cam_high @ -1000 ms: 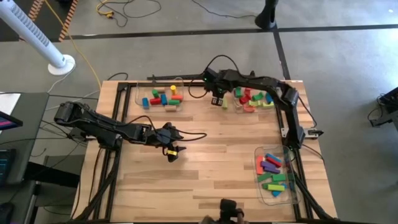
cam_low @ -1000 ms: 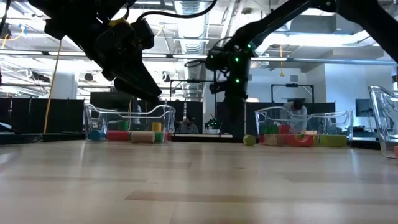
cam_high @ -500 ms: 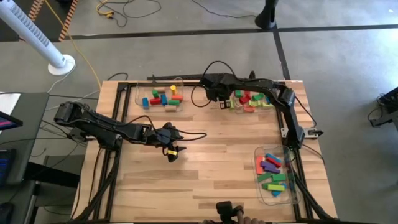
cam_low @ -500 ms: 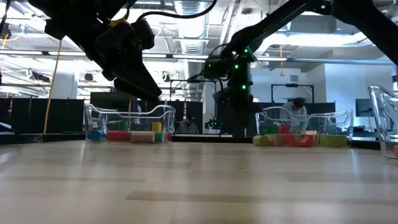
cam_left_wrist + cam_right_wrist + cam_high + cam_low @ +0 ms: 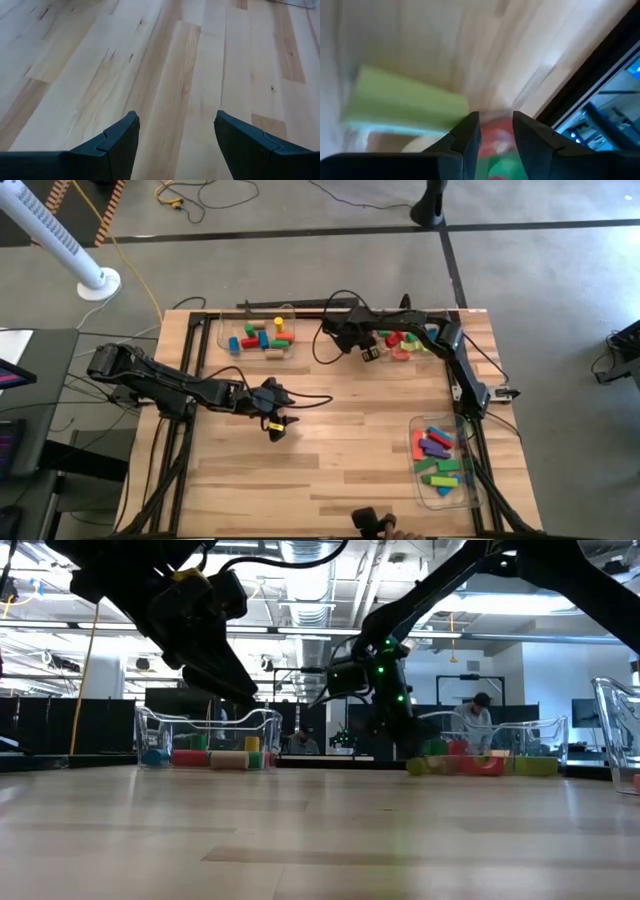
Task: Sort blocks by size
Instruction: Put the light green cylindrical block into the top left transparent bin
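Note:
Coloured wooden blocks lie in three clear trays: a far left tray (image 5: 260, 338), a far middle tray (image 5: 402, 340) and a near right tray (image 5: 440, 463). My right gripper (image 5: 368, 352) is low at the far middle tray's left side, tipped over, its fingers (image 5: 495, 127) a narrow gap apart with nothing between them. A light green block (image 5: 405, 105) lies on the table just beyond its fingertips, with red and green blocks behind it. My left gripper (image 5: 275, 423) hangs open and empty above the bare table left of centre (image 5: 175, 140).
The far trays show in the low view, the left one (image 5: 208, 740) and the middle one (image 5: 490, 745). Bare wood lies between the trays across the table's middle (image 5: 350, 450). A black frame runs round the table edge (image 5: 470, 410). A person shows in the room behind (image 5: 478, 715).
My right gripper has gone toward the table's right edge, up to the far middle tray's left side, and has tipped over and sunk lower. The light green block beside that tray has slid right, against the tray.

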Controlling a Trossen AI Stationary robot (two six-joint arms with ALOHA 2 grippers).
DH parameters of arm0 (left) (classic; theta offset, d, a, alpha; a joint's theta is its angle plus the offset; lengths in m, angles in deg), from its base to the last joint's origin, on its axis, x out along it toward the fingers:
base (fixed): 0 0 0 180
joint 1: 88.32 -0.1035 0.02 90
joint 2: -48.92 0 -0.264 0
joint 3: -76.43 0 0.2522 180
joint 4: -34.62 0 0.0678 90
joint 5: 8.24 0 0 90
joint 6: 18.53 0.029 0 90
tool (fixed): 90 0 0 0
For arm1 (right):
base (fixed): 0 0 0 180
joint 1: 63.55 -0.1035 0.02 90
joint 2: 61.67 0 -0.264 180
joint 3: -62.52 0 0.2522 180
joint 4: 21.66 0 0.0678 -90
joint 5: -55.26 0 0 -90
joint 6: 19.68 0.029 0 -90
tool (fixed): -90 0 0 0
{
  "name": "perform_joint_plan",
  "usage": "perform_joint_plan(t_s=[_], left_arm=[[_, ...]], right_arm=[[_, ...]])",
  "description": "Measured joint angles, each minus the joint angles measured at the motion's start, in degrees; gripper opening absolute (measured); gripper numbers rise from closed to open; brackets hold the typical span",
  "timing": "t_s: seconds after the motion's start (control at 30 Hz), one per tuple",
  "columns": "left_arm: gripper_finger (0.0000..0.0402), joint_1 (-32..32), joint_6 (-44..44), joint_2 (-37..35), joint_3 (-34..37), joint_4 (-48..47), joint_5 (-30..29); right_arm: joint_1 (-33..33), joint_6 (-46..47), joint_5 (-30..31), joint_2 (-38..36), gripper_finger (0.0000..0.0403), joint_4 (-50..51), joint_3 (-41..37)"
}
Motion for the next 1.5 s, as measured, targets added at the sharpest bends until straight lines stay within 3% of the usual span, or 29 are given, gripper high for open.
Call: perform_joint_plan(t_s=[0.3, 0.5, 0.87, 1.2, 1.33, 1.5], left_arm=[[0.0248, 0.0, 0.5, 0.0, 0.0, 0.2, 0.1], [0.0248, 0.0, 0.3, 0.0, 0.0, 0.2, 0.2], [0.0248, 0.0, 0.0, 0.0, 0.0, 0.2, 0.3], [0.0248, 0.0, -0.2, 0.0, 0.0, 0.2, 0.3], [0.0248, 0.0, -0.3, 0.0, 0.0, 0.0, 0.3], [0.0248, 0.0, -0.3, 0.0, 0.0, 0.0, 0.3]], right_arm=[[-3.5, 5.5, -0.3, 0.4, 0.0152, 7.3, 0.0], [-7.0, 7.1, -6.7, 0.4, 0.0152, 8.9, 0.0], [-13.6, 10.9, -8.1, 0.4, 0.0152, 13.7, 0.0], [-17.5, 23.7, -8.7, -1.9, 0.0152, 23.0, 5.2], [-20.5, 25.4, -15.9, -6.0, 0.0154, 23.0, 2.8], [-24.9, 25.3, -17.0, -9.6, 0.0189, 20.4, -5.2]])
